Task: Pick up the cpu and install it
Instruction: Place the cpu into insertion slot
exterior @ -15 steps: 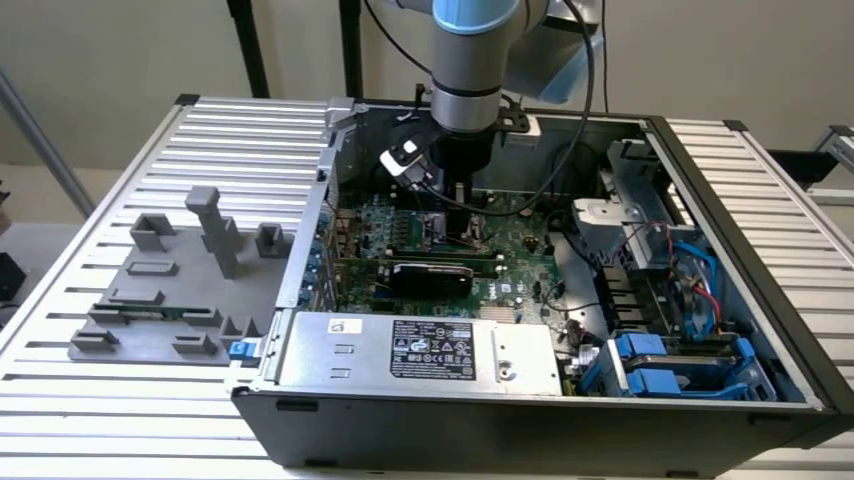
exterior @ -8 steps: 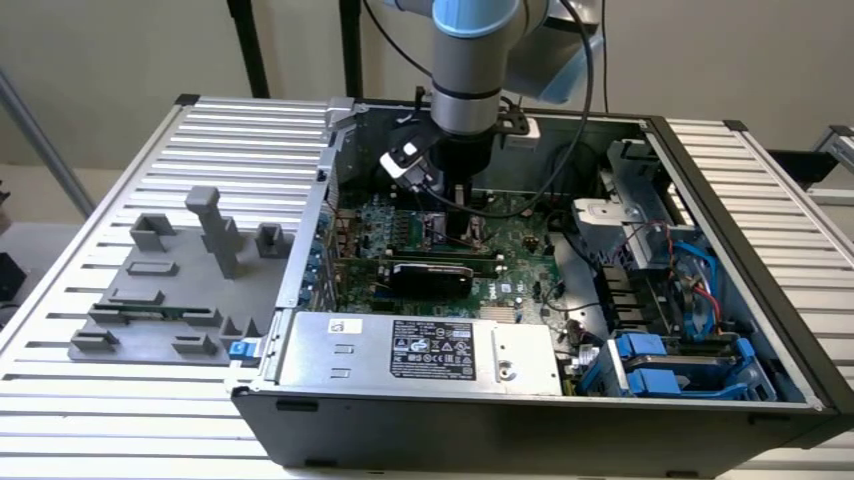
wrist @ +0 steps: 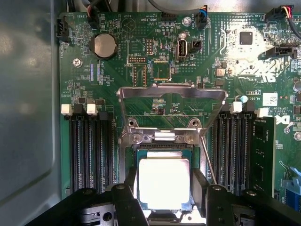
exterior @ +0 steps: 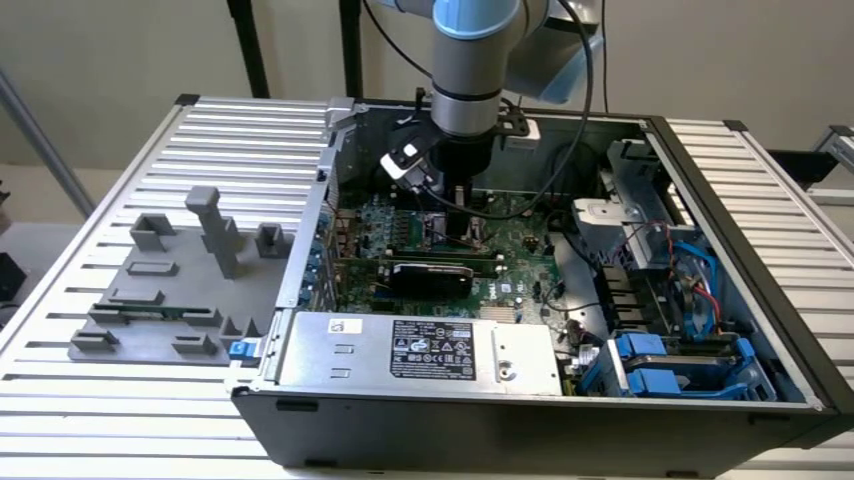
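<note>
1. In the exterior view the arm [exterior: 467, 90] reaches down into an open computer case [exterior: 534, 425] that stands on the bench [exterior: 80, 410]. The gripper [exterior: 457, 228] hangs just over the green motherboard [exterior: 521, 265].
2. In the wrist view the cpu [wrist: 163, 181] sits between the two black fingers [wrist: 126, 200]. Its pale silver top faces the camera, and it is directly over the socket [wrist: 141, 151].
3. The fingers stand against two opposite edges of the chip, so the gripper looks clamped on it. I cannot tell whether the chip already rests in the socket or hovers just above it.
4. The metal load frame [wrist: 171, 92] is tilted up and open, and the thin lever [wrist: 208, 162] beside the socket is released. Nothing covers the seat.
5. My judgement of the step in hand: the pick-up is done and the work is at the install part, with the chip being set into its seat.
6. This step calls for care. The chip must be level and square to the socket, with its edges matching the seat.
7. I think there should be no sideways push, because the contacts below probably bend easily.
8. The fingers also have little room — the socket wall is just beside them and the memory slots [wrist: 87, 150] are near on both sides.
</note>
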`<move>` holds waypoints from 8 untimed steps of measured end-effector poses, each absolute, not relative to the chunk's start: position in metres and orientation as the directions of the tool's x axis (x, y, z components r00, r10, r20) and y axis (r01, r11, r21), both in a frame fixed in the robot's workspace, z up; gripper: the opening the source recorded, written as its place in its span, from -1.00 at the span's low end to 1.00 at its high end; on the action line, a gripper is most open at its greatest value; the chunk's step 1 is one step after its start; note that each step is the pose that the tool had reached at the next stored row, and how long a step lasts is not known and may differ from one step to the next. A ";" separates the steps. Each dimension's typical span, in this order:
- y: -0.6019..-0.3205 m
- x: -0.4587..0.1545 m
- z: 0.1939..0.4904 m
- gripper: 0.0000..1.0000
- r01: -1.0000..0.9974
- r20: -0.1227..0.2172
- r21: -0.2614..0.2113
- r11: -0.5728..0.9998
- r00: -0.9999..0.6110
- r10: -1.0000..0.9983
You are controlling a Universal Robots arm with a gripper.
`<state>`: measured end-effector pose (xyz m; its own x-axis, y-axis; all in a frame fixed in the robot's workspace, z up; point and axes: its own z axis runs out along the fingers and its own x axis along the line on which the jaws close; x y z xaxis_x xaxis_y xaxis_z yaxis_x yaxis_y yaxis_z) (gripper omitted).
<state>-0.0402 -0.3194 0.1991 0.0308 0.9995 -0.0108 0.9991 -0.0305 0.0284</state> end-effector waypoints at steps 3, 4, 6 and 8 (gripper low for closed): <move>-0.319 -0.040 0.199 0.09 0.999 -0.011 0.028 -0.031 0.031 0.999; -0.319 -0.040 0.199 0.09 0.999 -0.011 0.028 -0.031 0.031 0.999; -0.319 -0.040 0.198 0.09 0.999 -0.011 0.027 -0.030 0.031 0.999; -0.319 -0.040 0.198 0.09 0.999 -0.011 0.027 -0.031 0.031 0.999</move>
<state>-0.0400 -0.3189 0.1982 0.0308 0.9995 -0.0107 0.9992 -0.0305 0.0272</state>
